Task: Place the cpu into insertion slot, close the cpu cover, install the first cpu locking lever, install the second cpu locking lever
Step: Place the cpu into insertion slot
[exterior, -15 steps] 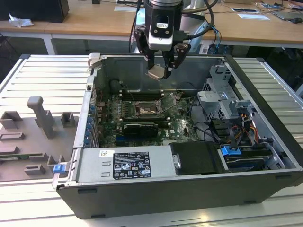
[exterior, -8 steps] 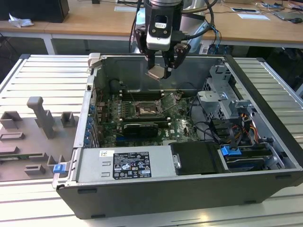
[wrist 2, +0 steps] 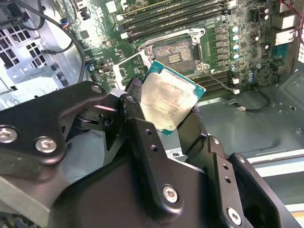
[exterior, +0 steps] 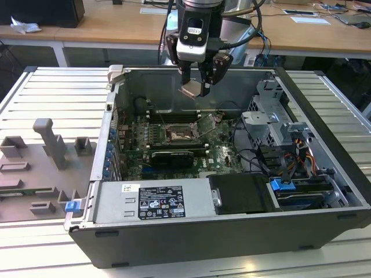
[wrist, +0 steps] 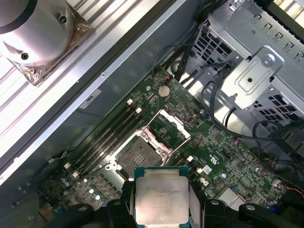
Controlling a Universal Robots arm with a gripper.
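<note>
Exterior view: gripper [exterior: 199,84] grips cpu [exterior: 192,90], tilted, well above insertion slot [exterior: 177,135].

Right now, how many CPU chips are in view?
1. The cpu is held in the gripper, above the motherboard inside the open computer case. The insertion slot holds none. Another could be hidden elsewhere in the case.

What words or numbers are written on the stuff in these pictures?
White label on the silver box: print too small to read.
Top of the cpu: faint marks, unreadable.
Sticker on the case wall: too blurred to read.
No text can be read.
</note>
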